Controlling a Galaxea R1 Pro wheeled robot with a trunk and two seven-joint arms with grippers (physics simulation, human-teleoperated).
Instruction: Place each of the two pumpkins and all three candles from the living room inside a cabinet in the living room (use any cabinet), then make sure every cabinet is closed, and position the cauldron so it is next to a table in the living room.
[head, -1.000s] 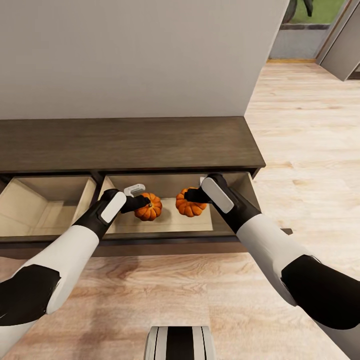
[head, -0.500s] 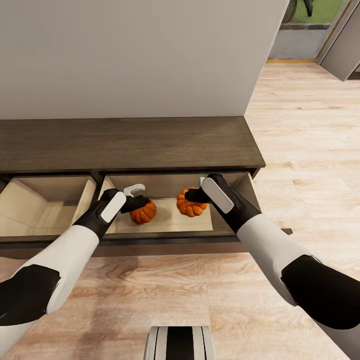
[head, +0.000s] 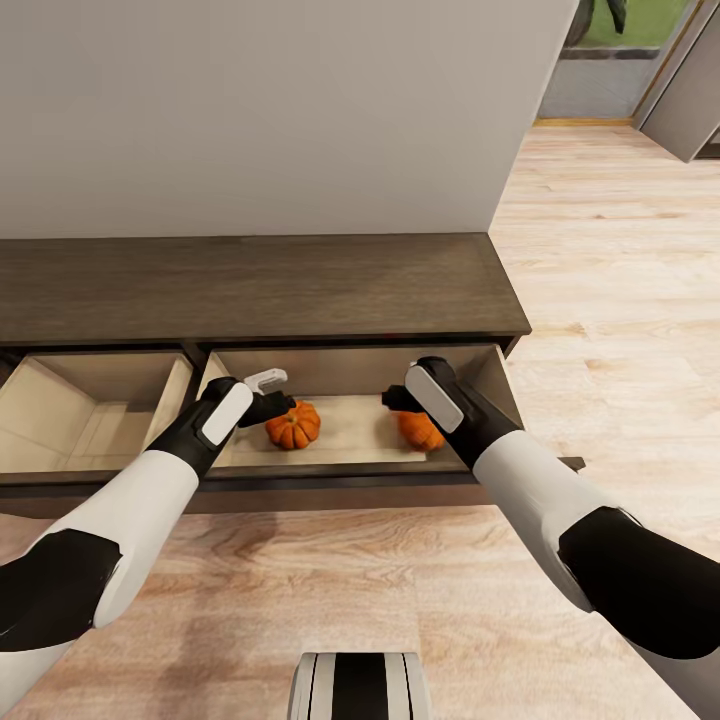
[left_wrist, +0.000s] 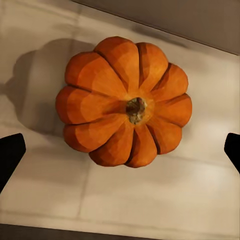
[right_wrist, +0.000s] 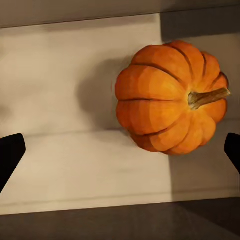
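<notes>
A second ago both pumpkins hung in my grips over the open drawer; now both lie on its pale floor, so the pumpkin half of the job looks done, with candles, drawer-closing and the cauldron left to do.

My left gripper (head: 268, 392) has its fingers spread wide. In the left wrist view their dark tips sit at the frame edges, and the left pumpkin (left_wrist: 124, 101) rests between and beyond them, touching neither. It sits upright, stem stub facing me: a squat ribbed ball, matt orange, lobes faceted like cut wedges.

My right gripper (head: 392, 398) is also apart and holding nothing. The right pumpkin (right_wrist: 172, 97) is tilted a little, its woody tan stem pointing sideways toward one fingertip, and it lies nearer that finger than the other.

The cabinet (head: 250, 285) is dark, grained wood with a flat top; its drawer lining is smooth beige board.
</notes>
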